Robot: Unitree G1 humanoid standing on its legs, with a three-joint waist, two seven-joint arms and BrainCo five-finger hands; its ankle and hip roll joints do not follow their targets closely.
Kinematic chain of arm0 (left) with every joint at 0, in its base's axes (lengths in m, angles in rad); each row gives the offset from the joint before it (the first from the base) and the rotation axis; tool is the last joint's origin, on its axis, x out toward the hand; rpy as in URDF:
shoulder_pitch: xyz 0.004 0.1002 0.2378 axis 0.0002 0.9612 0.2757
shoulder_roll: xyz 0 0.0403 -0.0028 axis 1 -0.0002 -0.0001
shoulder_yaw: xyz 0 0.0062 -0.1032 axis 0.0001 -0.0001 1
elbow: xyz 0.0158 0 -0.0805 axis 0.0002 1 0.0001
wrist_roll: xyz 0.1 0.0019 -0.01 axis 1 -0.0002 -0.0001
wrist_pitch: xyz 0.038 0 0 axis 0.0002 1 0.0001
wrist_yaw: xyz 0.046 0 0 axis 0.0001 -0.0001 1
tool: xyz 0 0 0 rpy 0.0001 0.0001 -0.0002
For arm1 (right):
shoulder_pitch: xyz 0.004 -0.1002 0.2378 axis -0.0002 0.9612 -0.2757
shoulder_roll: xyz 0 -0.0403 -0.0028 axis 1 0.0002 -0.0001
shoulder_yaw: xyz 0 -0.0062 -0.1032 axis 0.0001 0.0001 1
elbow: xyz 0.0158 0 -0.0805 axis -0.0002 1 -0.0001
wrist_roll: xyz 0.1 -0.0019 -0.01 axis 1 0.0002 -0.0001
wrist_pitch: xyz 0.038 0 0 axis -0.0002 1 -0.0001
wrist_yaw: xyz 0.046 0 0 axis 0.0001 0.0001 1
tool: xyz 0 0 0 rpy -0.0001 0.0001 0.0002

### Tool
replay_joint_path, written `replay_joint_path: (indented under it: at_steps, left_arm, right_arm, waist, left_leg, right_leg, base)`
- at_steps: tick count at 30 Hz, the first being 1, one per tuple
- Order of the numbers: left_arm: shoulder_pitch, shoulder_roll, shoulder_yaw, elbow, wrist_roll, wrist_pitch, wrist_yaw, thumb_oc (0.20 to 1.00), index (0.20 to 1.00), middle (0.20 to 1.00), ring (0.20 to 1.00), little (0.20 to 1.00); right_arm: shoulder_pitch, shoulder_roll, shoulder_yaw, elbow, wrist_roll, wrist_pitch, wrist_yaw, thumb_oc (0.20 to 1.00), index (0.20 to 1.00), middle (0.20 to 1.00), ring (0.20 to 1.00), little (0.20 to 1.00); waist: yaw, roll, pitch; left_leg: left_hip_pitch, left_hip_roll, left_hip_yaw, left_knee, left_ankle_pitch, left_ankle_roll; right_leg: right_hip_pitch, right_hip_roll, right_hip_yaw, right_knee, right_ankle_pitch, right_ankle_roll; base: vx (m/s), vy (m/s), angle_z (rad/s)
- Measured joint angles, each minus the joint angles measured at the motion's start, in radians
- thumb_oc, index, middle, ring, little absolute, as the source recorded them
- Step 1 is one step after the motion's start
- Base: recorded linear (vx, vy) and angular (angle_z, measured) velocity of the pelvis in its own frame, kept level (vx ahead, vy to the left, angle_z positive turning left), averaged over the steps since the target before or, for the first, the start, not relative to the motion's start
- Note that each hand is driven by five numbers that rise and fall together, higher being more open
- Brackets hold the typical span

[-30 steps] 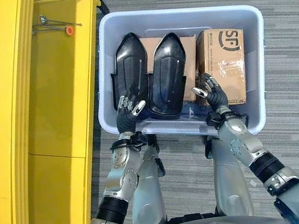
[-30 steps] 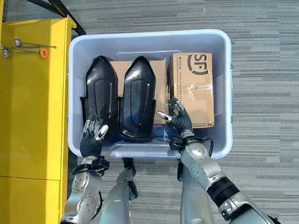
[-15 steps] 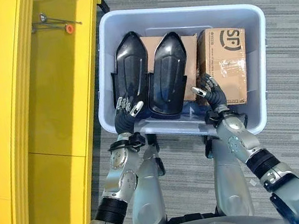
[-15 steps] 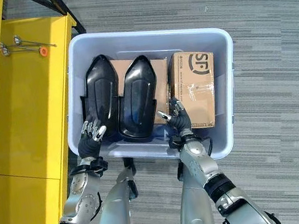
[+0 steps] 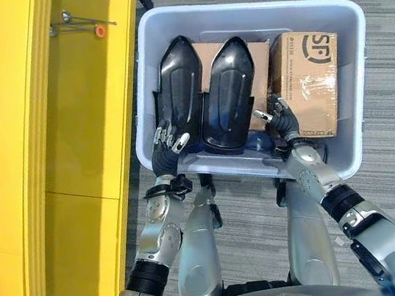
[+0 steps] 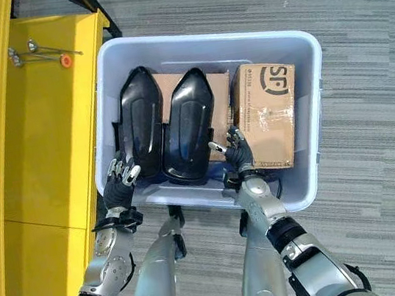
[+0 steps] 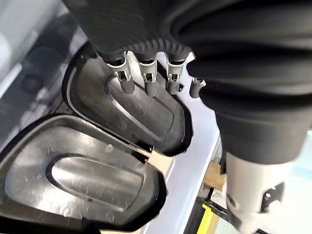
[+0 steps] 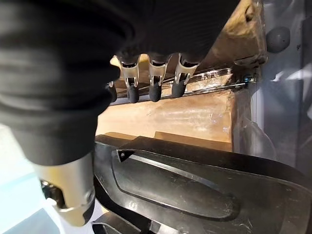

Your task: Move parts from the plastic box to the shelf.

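Black glossy shield-shaped plastic parts [image 5: 201, 95] lie lengthwise in the pale-blue plastic box [image 5: 353, 95], long axes pointing away from the robot, the left hand [image 5: 166, 144] hovering slack-fingered at the left shell's near end, the right hand [image 5: 279, 119] unclenched beside the brown cardboard carton [image 5: 310, 83].

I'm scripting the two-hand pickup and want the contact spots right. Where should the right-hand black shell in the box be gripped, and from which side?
Probably at its broad near end, from both long sides. The right black shell leans with its pointed tip away, beside the left black shell in the plastic box. The right hand hovers open near that end; the cardboard box crowds the right flank.
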Motion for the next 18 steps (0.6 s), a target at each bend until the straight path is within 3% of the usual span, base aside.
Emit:
replay_joint_path:
  at_steps: [4, 18]
  left_arm:
    - [0.003, 0.005, -0.009, -0.002, 0.0, -0.001, -0.004, 1.0, 1.0, 1.0, 1.0, 1.0]
    - [-0.001, 0.033, -0.049, -0.002, -0.013, -0.001, -0.007, 1.0, 1.0, 1.0, 1.0, 1.0]
  right_arm:
    - [-0.073, 0.012, -0.011, 0.091, 0.001, 0.002, -0.026, 1.0, 1.0, 1.0, 1.0, 1.0]
    - [-0.186, 0.027, -0.012, 0.253, 0.0, -0.023, -0.08, 1.0, 1.0, 1.0, 1.0, 1.0]
  waist:
    - [0.019, 0.003, 0.001]
    - [0.019, 0.004, 0.0]
  left_leg:
    - [-0.005, -0.004, 0.0, 0.001, 0.001, -0.001]
    - [-0.038, -0.005, -0.009, 0.019, 0.001, -0.001]
  right_leg:
    - [-0.009, -0.005, -0.001, 0.006, -0.001, 0.0]
    - [-0.028, -0.011, -0.006, 0.009, -0.003, -0.005]
  base:
    - [0.0, 0.015, 0.01]
    - [0.0, 0.017, 0.02]
